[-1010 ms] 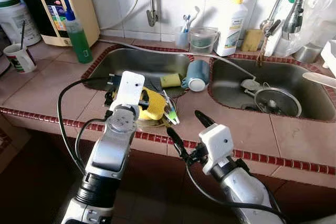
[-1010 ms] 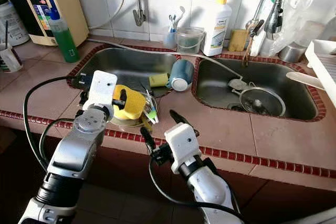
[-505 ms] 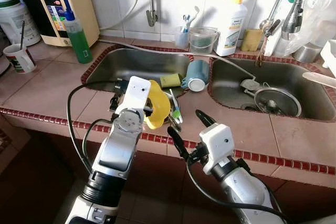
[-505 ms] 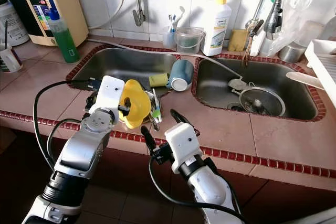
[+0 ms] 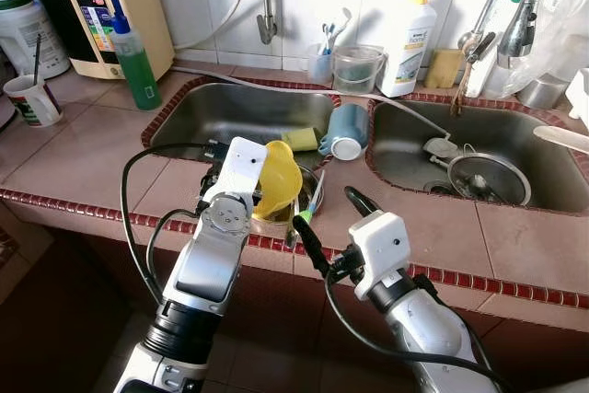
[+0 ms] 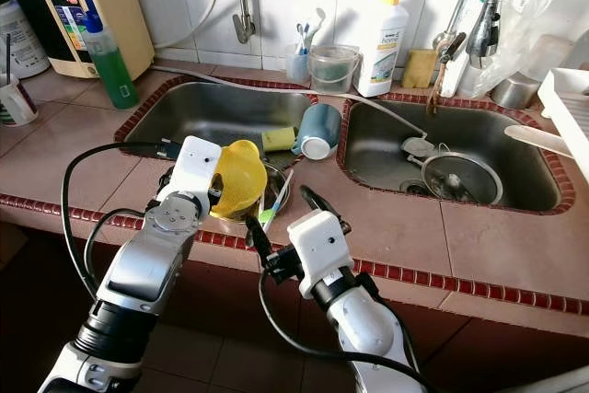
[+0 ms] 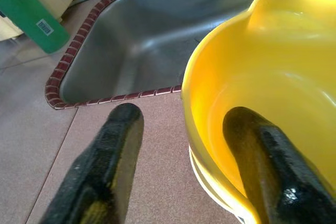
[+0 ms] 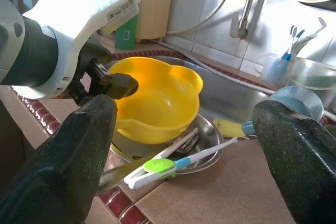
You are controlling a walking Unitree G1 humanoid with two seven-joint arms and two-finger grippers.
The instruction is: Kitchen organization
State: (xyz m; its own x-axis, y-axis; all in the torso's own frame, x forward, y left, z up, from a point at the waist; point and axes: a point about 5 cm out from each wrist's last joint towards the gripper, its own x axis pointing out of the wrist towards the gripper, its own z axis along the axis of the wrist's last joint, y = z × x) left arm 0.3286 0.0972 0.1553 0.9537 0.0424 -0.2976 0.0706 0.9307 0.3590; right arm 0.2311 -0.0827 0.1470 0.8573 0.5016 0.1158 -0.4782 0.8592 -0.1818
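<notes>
The yellow bowl (image 5: 279, 178) is sitting tilted on top of a shallow metal dish (image 8: 202, 141) at the near edge of the table (image 5: 83, 154), just in front of the left sink (image 5: 241, 115). The left end effector (image 7: 181, 145) is open astride the rim, one finger (image 7: 262, 156) inside the bowl and the other finger (image 7: 107, 153) outside over the tiles, so it's not yet closed on the wall of the bowl. A green and white toothbrush (image 8: 173, 165) and some metal cutlery lie across the dish right beside the bowl. The right end effector (image 5: 327, 227) is just to the right, near the table edge, fingers spread wide with nothing in them. Further out, a blue mug (image 5: 346, 131) lies on its side on the divider between the two sinks, with a yellow-green sponge (image 5: 299, 139) just left of it. The right sink (image 5: 479, 158) has a round strainer (image 5: 488, 177) in it. Far left there's a green soap bottle (image 5: 138, 62) next to a beige water machine (image 5: 110, 2), and a white bottle (image 5: 405, 34) stands against the wall tiles behind the sinks.
</notes>
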